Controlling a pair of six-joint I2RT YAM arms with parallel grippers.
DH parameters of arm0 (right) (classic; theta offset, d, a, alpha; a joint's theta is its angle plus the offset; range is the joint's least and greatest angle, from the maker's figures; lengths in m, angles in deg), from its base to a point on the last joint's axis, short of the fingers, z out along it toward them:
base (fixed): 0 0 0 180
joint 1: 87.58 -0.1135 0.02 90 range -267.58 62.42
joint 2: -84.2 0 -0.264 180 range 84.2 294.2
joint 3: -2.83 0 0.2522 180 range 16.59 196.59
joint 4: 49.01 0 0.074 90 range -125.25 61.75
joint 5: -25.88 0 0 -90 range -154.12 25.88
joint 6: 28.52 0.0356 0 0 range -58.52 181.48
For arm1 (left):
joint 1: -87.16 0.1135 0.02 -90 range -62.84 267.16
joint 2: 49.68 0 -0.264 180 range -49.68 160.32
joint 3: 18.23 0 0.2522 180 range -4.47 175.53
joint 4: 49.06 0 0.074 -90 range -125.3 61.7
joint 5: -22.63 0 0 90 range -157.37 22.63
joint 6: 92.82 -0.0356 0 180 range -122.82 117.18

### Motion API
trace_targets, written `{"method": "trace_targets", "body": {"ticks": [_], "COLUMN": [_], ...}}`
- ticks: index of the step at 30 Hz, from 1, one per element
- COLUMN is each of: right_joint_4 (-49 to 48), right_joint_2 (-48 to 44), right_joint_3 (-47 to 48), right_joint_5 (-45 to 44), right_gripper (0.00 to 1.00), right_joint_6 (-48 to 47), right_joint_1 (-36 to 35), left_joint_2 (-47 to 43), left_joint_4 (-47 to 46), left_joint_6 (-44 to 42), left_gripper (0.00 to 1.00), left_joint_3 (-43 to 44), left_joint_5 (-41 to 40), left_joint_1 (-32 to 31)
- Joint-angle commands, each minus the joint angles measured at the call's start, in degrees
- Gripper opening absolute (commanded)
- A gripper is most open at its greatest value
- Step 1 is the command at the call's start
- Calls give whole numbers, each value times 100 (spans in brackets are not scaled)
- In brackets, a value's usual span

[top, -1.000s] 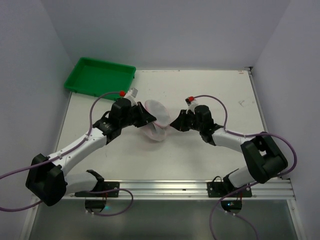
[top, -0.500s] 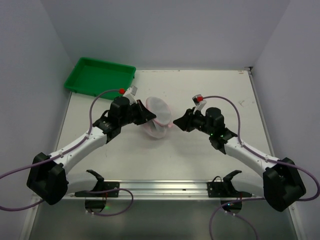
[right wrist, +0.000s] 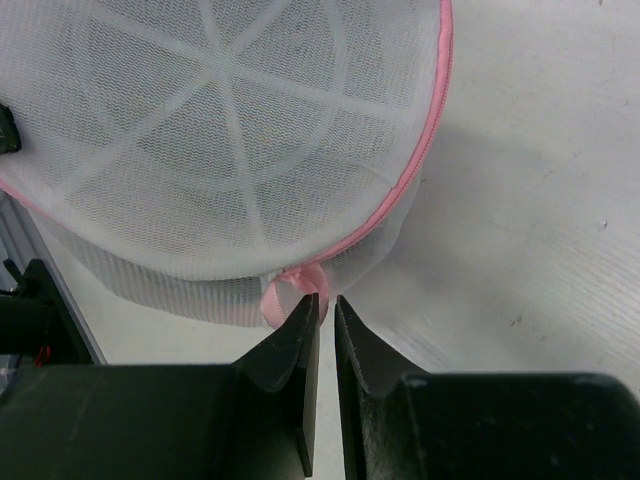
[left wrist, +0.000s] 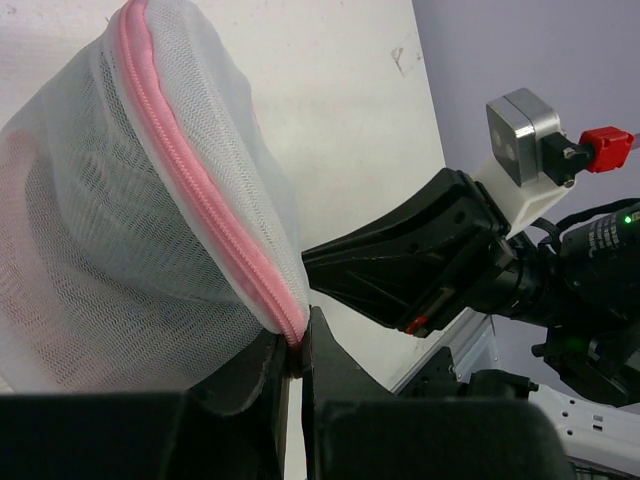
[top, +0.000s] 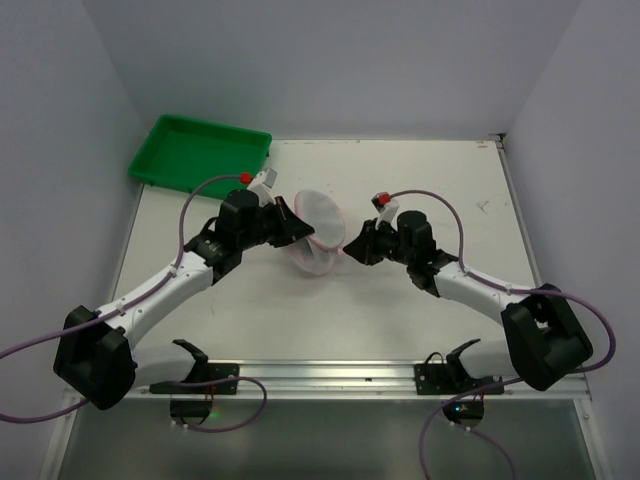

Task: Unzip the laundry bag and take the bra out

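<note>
Left hand point(left wrist: 297, 342): pressed together on the pink zipper point(left wrist: 195, 185) at the rim of the laundry bag point(top: 318, 232), pinching the seam at its lower edge. Held up off the worktop point(top: 330, 320) between the two hands, near its middle and well apart from the green tray point(top: 200, 150). Tilted on edge, with the round spoked face toward the right wrist camera. No telling through the mesh what lies inside.

Right hand point(right wrist: 323, 303): almost pressed together with only a thin slit left, tips right at the pink pull loop point(right wrist: 290, 285) on the bag's bottom rim. Loop partly hidden behind one finger, so cannot tell whether pinched or merely touched.

Key relation: bag straight ahead of the right hand's tips, to that hand's left in the overhead view. Pull loop on the right hand's side, nearer to it than to the left hand. Running from the loop up and to the right around the dome's edge in the right wrist view: the zipper line, closed as far as visible. Judging from that, likely to call for a tug along that curve, away from the left pinch, with the left holding firm.

Against half a second ago: right hand then slightly farther to the right, its tips still close to the bag. Now back at the bag's right edge, much as a second ago. Left arm almost where it was, and bag raised a little more on edge.
</note>
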Motion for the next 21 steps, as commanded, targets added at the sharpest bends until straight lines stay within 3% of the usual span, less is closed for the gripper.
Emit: {"method": "trace_targets", "body": {"ticks": [1,21], "right_joint_4": [-461,-831], "right_joint_2": [101,347], "right_joint_3": [207,145], "right_joint_5": [304,604], "right_gripper": [14,20], "right_joint_6": [-102,-23], "right_joint_1": [1,1], "left_joint_2": [-47,23], "left_joint_4": [-166,-413], "left_joint_6": [-90,104], "left_gripper": [0,0], "left_joint_3": [273,299], "left_joint_5": [261,508], "left_joint_1": [48,48]}}
